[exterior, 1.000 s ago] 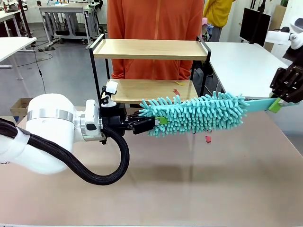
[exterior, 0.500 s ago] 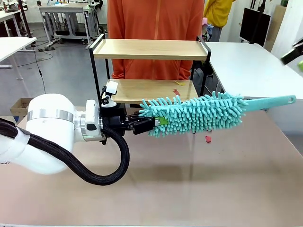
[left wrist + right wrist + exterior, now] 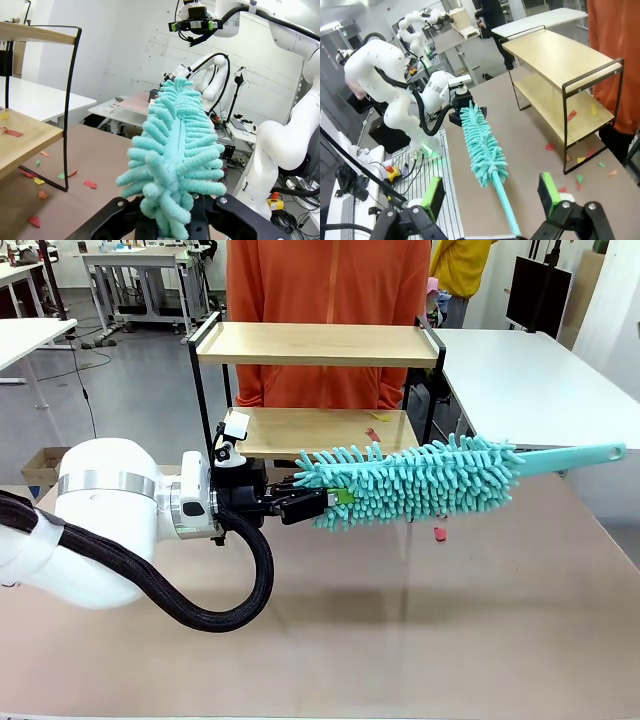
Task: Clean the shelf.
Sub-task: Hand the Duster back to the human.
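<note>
The shelf [image 3: 320, 343] stands at the table's far side, with small coloured paper scraps [image 3: 378, 420] on its lower board. My left gripper [image 3: 335, 497] is shut on the head end of a teal fluffy duster [image 3: 420, 480], which it holds level in front of the lower board. The duster's handle [image 3: 600, 452] juts free to the right. In the left wrist view the duster [image 3: 177, 150] rises from between my fingers [image 3: 120, 212], beside the shelf [image 3: 30, 135]. My right gripper [image 3: 491, 196] is open, high above the duster [image 3: 482, 147] and the shelf [image 3: 555, 55].
A person in an orange top [image 3: 330, 300] stands right behind the shelf. A red scrap [image 3: 439, 534] lies on the brown table [image 3: 400, 640], and more scraps [image 3: 580, 177] lie around the shelf's foot. A white table [image 3: 520, 370] adjoins at the right.
My right gripper has let go of the duster's handle and pulled away up and to the right, out of the front view. The left gripper and duster have stayed put.
</note>
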`<move>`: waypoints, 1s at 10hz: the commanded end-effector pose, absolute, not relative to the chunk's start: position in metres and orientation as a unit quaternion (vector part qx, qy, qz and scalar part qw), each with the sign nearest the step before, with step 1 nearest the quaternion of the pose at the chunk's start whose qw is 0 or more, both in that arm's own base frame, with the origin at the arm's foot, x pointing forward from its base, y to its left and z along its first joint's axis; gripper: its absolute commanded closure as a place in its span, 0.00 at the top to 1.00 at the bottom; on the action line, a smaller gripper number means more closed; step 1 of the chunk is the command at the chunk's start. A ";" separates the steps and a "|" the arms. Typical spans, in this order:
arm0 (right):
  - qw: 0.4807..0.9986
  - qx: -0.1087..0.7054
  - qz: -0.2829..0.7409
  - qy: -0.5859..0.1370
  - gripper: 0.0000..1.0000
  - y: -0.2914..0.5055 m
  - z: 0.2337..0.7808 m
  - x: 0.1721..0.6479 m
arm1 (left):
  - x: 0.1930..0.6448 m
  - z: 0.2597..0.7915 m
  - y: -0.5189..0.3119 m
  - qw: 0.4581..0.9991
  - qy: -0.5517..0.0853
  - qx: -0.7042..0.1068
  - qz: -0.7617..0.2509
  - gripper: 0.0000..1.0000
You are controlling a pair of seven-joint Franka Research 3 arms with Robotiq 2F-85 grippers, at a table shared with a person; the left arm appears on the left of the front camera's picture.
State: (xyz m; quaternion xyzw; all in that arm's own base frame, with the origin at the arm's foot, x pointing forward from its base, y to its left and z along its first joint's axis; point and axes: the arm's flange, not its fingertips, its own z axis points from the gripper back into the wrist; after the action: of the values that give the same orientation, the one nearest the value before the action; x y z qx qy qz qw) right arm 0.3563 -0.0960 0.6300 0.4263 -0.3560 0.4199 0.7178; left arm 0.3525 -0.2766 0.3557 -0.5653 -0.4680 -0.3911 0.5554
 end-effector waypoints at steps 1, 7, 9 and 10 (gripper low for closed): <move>0.718 0.413 0.439 -0.347 1.00 -0.089 0.634 0.358 | 0.352 0.356 -0.277 0.555 -0.468 -0.565 -0.391 0.17; 0.718 0.413 0.439 -0.347 1.00 -0.089 0.634 0.358 | 0.367 0.460 -0.174 0.554 -0.591 -0.493 -0.317 0.17; 0.718 0.413 0.439 -0.347 1.00 -0.089 0.634 0.358 | 0.370 0.496 -0.128 0.560 -0.633 -0.450 -0.287 0.17; 0.718 0.413 0.439 -0.347 1.00 -0.089 0.634 0.358 | 0.367 0.513 -0.103 0.566 -0.652 -0.428 -0.268 0.17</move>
State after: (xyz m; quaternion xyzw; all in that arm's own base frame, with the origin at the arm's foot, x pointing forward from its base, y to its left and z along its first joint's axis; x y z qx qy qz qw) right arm 0.3576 -0.0868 0.6332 0.4160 -0.3467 0.4293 0.7228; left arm 0.3841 -0.1156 0.5065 -0.4415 -0.6380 -0.2888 0.5610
